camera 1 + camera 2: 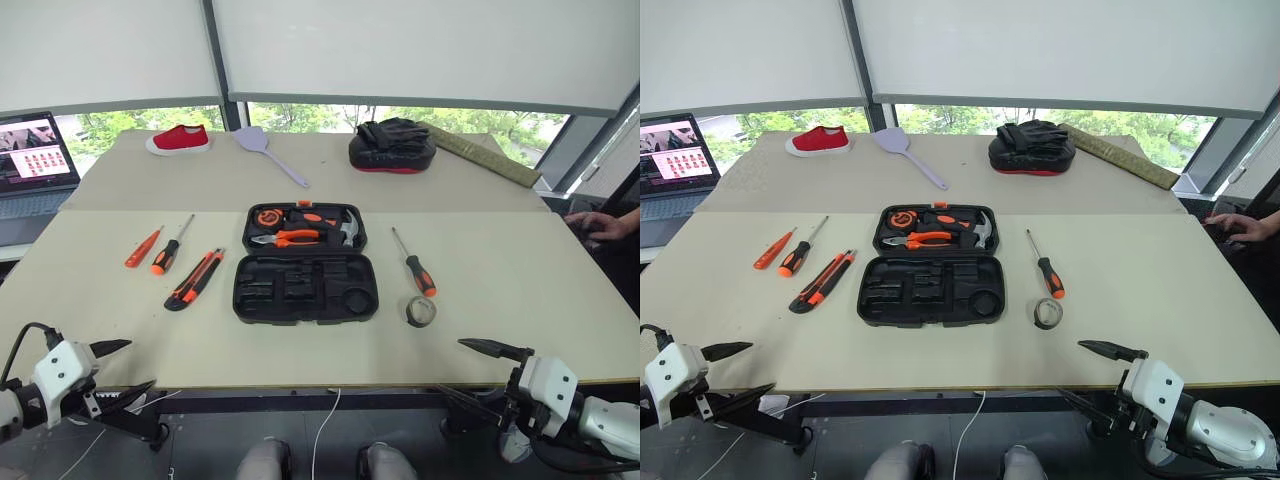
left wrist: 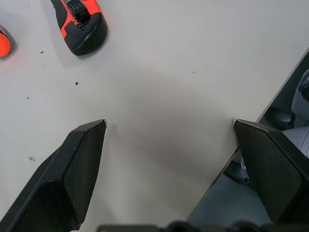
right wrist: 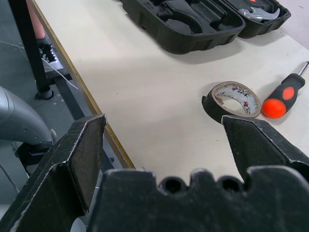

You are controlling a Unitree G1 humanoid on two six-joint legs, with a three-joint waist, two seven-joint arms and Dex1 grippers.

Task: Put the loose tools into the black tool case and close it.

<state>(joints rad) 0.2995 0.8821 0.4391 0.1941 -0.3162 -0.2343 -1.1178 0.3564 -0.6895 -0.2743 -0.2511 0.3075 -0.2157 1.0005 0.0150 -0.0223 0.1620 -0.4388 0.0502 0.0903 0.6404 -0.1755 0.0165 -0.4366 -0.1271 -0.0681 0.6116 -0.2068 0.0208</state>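
The black tool case lies open mid-table, with empty recesses in its near half and a hammer, pliers and other tools in its far half. To its left lie an orange tester pen, a screwdriver and the utility knife. On its right are a second screwdriver and the dark tape roll. My left gripper hangs open at the table's near-left edge, short of the knife. At the near-right edge my right gripper is open, facing the tape roll.
On the far table sit a lilac spatula, a red shoe, a black-and-red mitt and a long olive roll. A laptop stands far left. A person's hand rests at the right edge.
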